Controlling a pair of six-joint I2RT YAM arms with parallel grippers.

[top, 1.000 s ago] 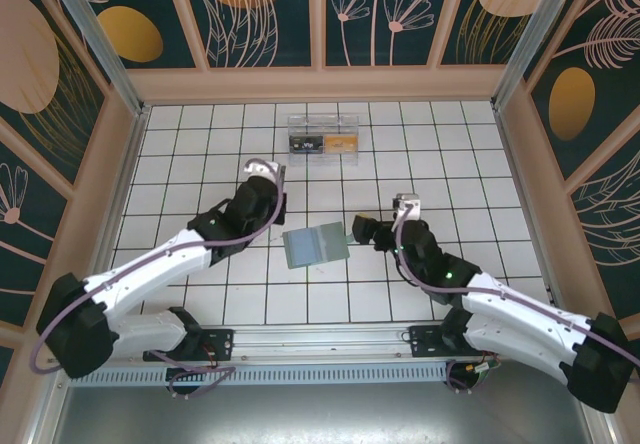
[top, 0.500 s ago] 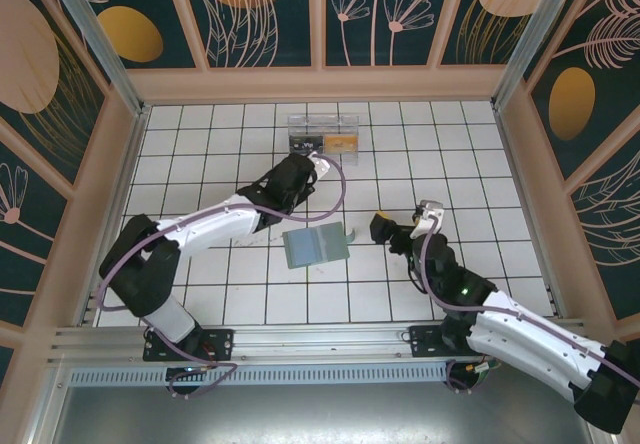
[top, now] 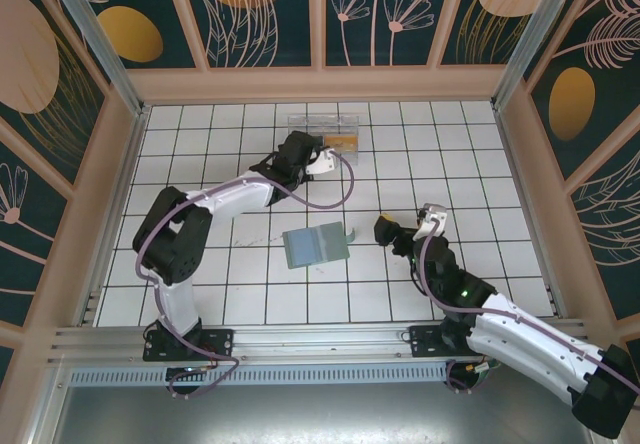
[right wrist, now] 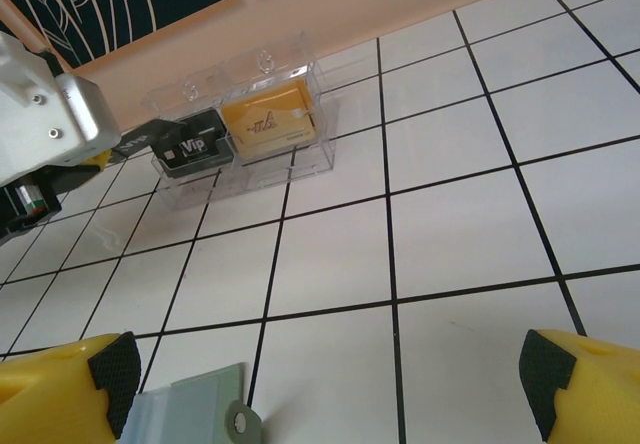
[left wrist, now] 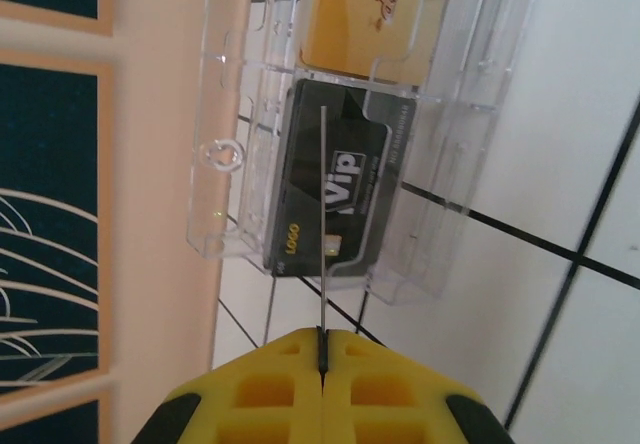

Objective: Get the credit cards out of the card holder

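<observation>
The card holder (top: 315, 245) lies open on the tiles, grey-green with a blue-grey inside; its corner (right wrist: 190, 416) lies near my right fingers. My left gripper (left wrist: 322, 336) is shut on a thin credit card (left wrist: 322, 224), seen edge-on. It holds that card just over the clear plastic box (top: 322, 127) at the back. A black credit card (left wrist: 335, 189) and a gold one (left wrist: 365, 19) lie in the box's compartments. From above, my left gripper (top: 316, 155) hovers over the box's left half. My right gripper (top: 386, 230) stands open and empty, just right of the holder.
The peach back wall (top: 320, 84) runs right behind the clear box (right wrist: 235, 129). White tiled floor (right wrist: 470, 214) lies open between the box and my right gripper (right wrist: 330, 394). The left arm (top: 230, 199) stretches diagonally across the left tiles.
My left arm has swung from beside the card holder to the clear box at the back, carrying the card. The right gripper drew back slightly to the right.
</observation>
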